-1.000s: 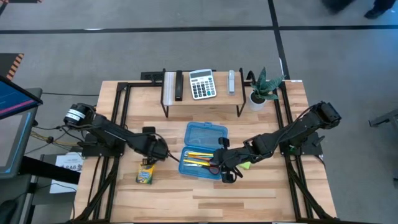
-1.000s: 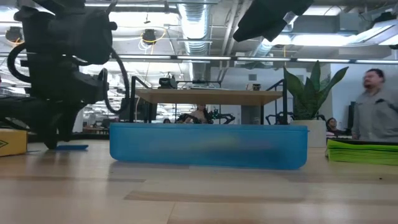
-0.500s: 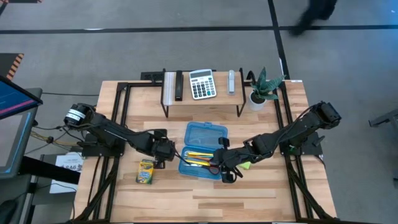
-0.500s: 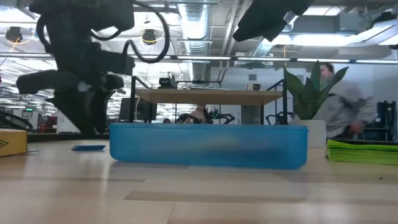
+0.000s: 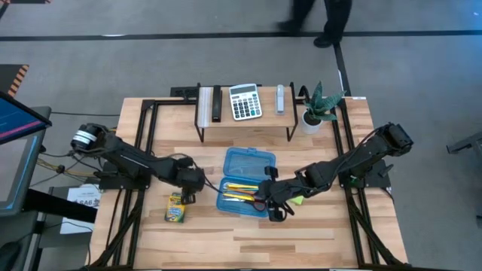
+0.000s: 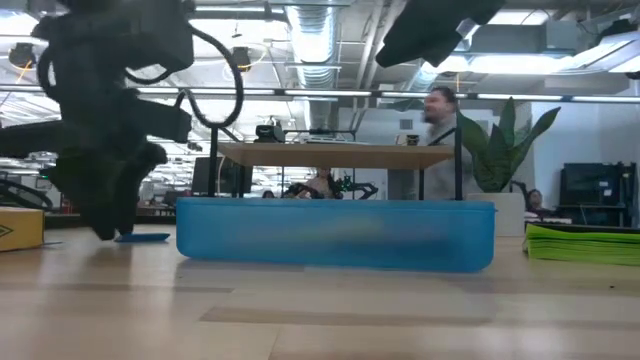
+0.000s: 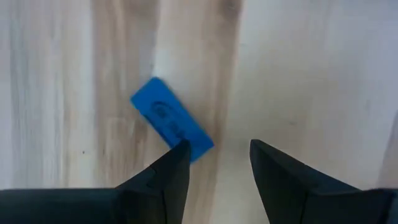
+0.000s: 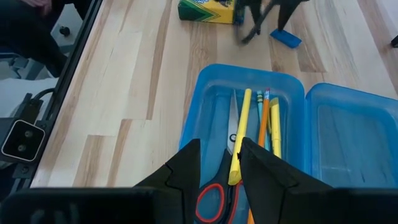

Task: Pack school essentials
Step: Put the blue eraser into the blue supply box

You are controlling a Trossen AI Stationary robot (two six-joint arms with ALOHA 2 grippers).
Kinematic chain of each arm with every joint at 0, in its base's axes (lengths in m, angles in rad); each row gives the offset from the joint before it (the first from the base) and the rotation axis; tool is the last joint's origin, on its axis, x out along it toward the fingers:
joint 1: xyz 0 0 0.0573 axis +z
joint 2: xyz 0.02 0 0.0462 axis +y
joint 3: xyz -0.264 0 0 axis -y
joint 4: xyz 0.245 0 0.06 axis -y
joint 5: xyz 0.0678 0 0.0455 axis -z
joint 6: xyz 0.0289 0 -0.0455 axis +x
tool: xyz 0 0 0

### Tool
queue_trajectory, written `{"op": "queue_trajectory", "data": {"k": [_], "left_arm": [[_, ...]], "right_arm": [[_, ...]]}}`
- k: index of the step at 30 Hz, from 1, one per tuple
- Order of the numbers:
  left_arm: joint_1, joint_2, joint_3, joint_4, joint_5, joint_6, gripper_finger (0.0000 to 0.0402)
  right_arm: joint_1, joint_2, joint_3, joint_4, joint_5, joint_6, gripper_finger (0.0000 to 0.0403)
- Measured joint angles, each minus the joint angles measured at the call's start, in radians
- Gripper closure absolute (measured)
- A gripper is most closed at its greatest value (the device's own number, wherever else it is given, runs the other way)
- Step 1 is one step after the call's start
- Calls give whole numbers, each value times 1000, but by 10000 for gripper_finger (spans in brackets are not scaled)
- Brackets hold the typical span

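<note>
While packing is under way, the eraser is taken as the next item; the relation is read view by view.

High view: left gripper (image 5: 188, 183) is seen between the crayon box (image 5: 176, 208) and the blue case (image 5: 246, 183), nearer the eraser than the right gripper (image 5: 273, 197), which is parked over the case's near end. Eraser itself is hidden here.

Low view: eraser (image 6: 141, 237) is seen flat on the table (image 6: 320, 310), just left of the case (image 6: 335, 233), with the left gripper (image 6: 105, 215) hanging right over it.

Left wrist view: jaws are held open, nothing between them. Eraser (image 7: 172, 119) lies forward of the tips and off-centre, its near end touching or just past one fingertip (image 7: 180, 149). Long axis is skewed to the gap, so a sideways shift and some wrist roll are judged necessary before closing.

Right wrist view: jaws stand slightly apart, and the yellow pencil (image 8: 239, 134) seen between them lies below, not gripped. Pencils and scissors (image 8: 219, 186) already lie in the case (image 8: 205, 99); eraser (image 8: 285, 38) and crayon box (image 8: 207, 10) remain on the table beyond.
</note>
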Motion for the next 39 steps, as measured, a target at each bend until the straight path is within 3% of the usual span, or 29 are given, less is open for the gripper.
{"op": "queue_trajectory", "data": {"k": [5, 11, 19, 39], "left_arm": [[47, -162, -148, 159, 35, -38, 242], [90, -293, -249, 238, 18, -89, 242], [115, -289, -329, 319, 23, -131, 242], [115, -287, -333, 338, -36, -176, 242]], "right_arm": [[-2, 0, 0, -1, 0, 0, 272], [-11, 16, 0, 3, 0, -1, 272], [-30, 84, -1, 19, -6, 0, 272], [-47, 79, 0, 19, -8, 1, 272]]}}
